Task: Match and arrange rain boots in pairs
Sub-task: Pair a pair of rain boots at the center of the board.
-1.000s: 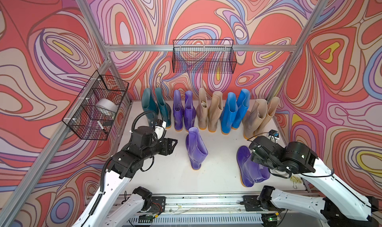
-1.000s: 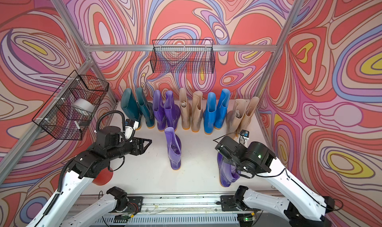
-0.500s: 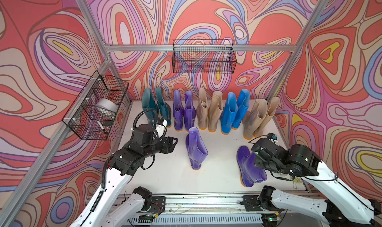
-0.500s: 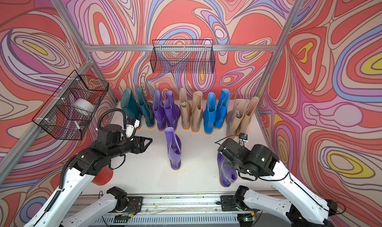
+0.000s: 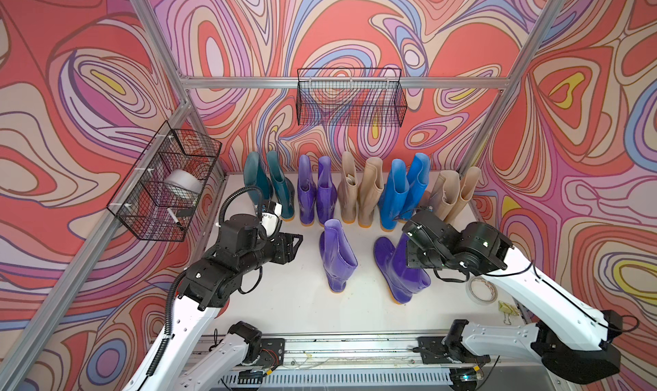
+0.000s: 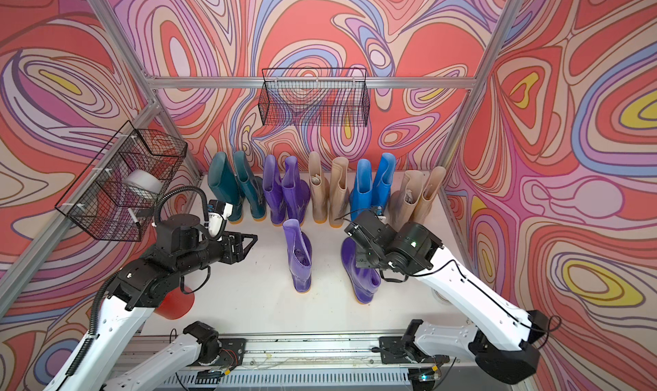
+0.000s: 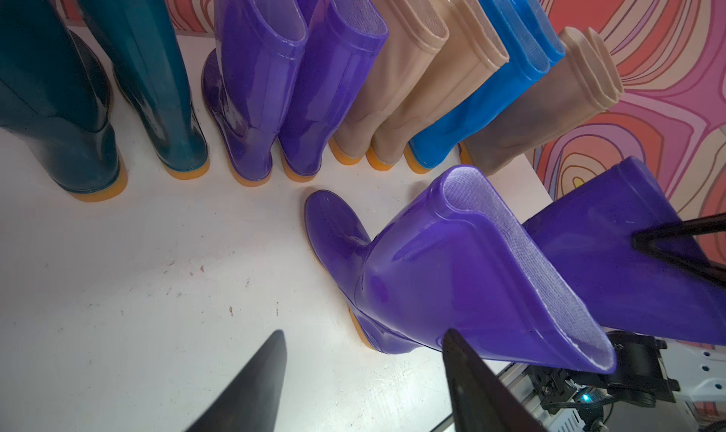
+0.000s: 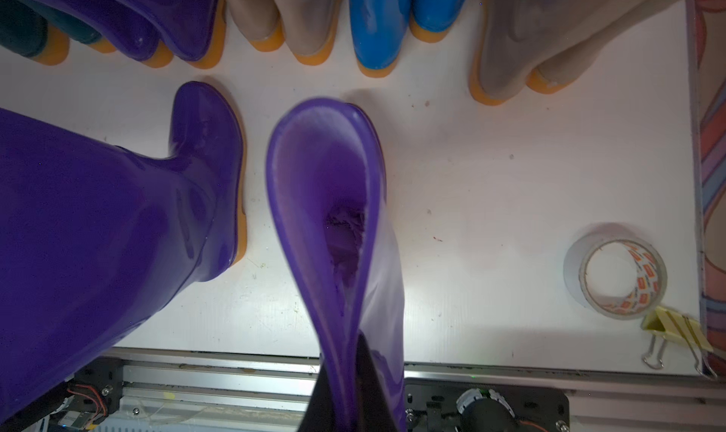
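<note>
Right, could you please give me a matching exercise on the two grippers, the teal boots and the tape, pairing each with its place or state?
1 left gripper
2 right gripper
3 teal boots
4 tape

A shut on a purple boot
B back row, robot's left end
C open, empty
D table, robot's right side

Pairs: 1-C, 2-A, 3-B, 4-D

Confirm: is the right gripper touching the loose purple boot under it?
Touching. The right wrist view shows the right gripper pinched shut on the top rim of the purple boot, its wall squeezed flat.
</note>
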Robot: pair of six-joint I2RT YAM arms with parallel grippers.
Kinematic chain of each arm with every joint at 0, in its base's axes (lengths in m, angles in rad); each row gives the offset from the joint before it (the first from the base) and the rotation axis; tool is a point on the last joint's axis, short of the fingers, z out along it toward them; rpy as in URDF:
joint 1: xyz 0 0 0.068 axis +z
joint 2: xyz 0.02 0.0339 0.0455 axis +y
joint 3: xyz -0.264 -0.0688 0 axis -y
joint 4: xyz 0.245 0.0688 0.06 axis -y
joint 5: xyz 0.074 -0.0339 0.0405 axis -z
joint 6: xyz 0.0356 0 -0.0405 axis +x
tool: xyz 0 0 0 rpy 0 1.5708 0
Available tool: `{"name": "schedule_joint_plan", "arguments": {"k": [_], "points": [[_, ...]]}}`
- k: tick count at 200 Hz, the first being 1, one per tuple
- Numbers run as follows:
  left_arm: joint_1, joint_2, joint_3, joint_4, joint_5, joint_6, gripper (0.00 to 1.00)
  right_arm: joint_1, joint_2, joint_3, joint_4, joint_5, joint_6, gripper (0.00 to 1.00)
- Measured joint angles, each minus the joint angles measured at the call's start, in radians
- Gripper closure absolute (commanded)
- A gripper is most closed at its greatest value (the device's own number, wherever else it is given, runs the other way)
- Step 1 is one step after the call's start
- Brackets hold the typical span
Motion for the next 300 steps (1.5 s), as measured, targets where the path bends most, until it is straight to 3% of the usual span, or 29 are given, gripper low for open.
{"name": "schedule_joint_plan", "arguments": {"k": [87,157,300], "points": [[0.000,-0.021,0.010,-0.037,-0.021,-0.008,0.35,-0.001,0.205,0.060,0.195,-0.055,-0.115,1.00],[0.000,-0.025,0.013,-0.053,-0.032,-0.008,0.35,-0.011,0.256,0.079,0.271,-0.096,-0.126,1.00],[0.000,-0.025,0.013,-0.052,-0.027,-0.004,0.35,-0.018,0.293,0.079,0.428,-0.187,0.028,1.00]]}}
